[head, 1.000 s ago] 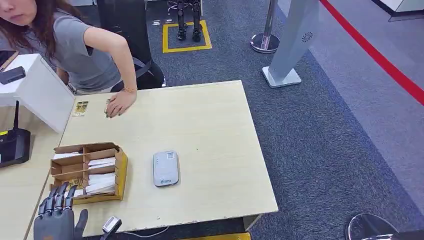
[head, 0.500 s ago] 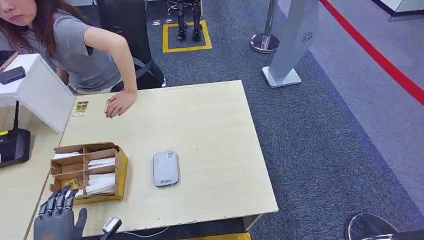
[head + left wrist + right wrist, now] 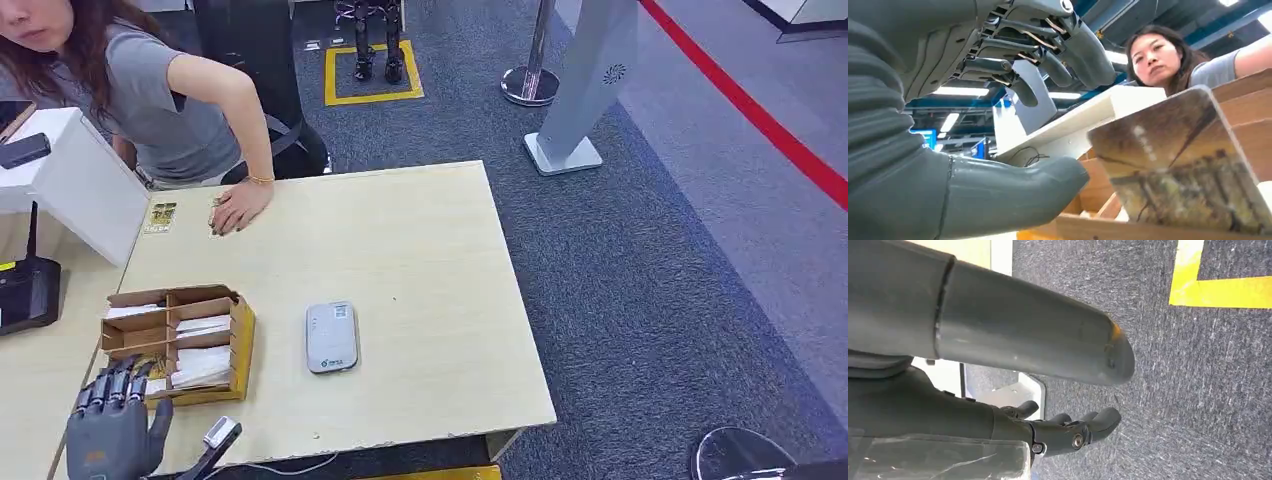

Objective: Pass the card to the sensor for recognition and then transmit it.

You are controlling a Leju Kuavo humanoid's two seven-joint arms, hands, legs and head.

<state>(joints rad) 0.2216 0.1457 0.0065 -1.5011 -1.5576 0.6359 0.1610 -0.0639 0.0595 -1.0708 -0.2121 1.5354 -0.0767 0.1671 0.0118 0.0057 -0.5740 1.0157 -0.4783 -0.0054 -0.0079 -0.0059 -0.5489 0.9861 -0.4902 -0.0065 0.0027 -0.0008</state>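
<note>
A picture card (image 3: 152, 367) stands in the near-left compartment of the cardboard box (image 3: 241, 338). My left hand (image 3: 112, 428) is at the table's near-left corner, its fingertips reaching the box's near edge. In the left wrist view the card (image 3: 1178, 170) stands just ahead of my left hand (image 3: 1013, 125), whose fingers (image 3: 1083, 47) are spread above and thumb (image 3: 1013, 192) below, with nothing held. The grey-white sensor (image 3: 332, 337) lies flat on the table, right of the box. My right hand (image 3: 1063, 430) hangs over the carpet, holding nothing.
A person leans over the far-left table corner with a hand (image 3: 238, 208) flat on it, beside another card (image 3: 160, 216). A white box (image 3: 70, 180) and a black device (image 3: 25, 290) sit at the left. The box holds white cards (image 3: 203, 364).
My left hand rose slightly and edged forward, so its fingertips now reach the box's near edge. The person, sensor and box have not moved.
</note>
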